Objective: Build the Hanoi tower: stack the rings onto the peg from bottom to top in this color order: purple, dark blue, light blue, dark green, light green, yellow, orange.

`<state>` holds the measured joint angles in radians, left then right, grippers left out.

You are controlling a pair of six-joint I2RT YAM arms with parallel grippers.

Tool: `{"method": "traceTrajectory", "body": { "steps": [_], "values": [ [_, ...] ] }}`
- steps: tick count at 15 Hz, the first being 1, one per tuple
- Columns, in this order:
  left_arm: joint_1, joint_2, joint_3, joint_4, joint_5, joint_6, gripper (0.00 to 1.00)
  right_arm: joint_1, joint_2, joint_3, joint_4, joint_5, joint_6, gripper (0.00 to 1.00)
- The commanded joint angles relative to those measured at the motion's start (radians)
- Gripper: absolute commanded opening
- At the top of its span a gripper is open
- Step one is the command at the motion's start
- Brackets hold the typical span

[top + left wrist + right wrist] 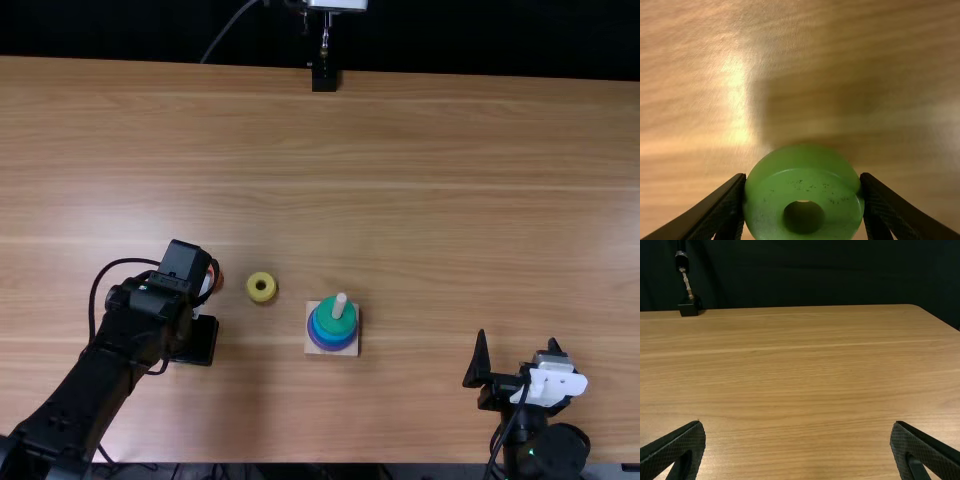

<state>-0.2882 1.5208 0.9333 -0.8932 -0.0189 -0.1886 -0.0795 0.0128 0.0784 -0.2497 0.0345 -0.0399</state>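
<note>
Judging by the dark green painted ring (329,322) topping the pale wooden peg (340,304), ring 5 is in hand: left of the peg, the left claw (803,176) grips the light green painted ring (805,187) by its sides. Next, centre it over the peg and lower it level. The yellow painted ring (253,290) lies left of the peg; right of the peg, the right claw (517,343) gapes, empty.

Tbl (450,200) wood w/ sheen; lt-grn ring (802,187) smooth.
</note>
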Motion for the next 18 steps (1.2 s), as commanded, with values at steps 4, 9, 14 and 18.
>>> {"method": "traceTrajectory", "body": {
  "steps": [4, 9, 14, 18],
  "values": [
    [0.004, -0.103, 0.182, -0.062, -0.005, -0.010, 0.00, -0.009, -0.013, -0.062, -0.064, 0.015, -0.001, 1.00],
    [0.000, -0.134, 0.378, -0.189, 0.002, -0.065, 0.00, -0.009, -0.013, -0.062, -0.064, 0.015, -0.001, 1.00],
    [-0.032, 0.018, 0.642, -0.428, -0.005, -0.104, 0.00, -0.009, -0.013, -0.062, -0.064, 0.017, -0.001, 1.00],
    [-0.155, 0.124, 0.728, -0.430, 0.010, -0.106, 0.00, -0.009, -0.013, -0.062, -0.064, 0.015, -0.001, 1.00]
  ]
}}
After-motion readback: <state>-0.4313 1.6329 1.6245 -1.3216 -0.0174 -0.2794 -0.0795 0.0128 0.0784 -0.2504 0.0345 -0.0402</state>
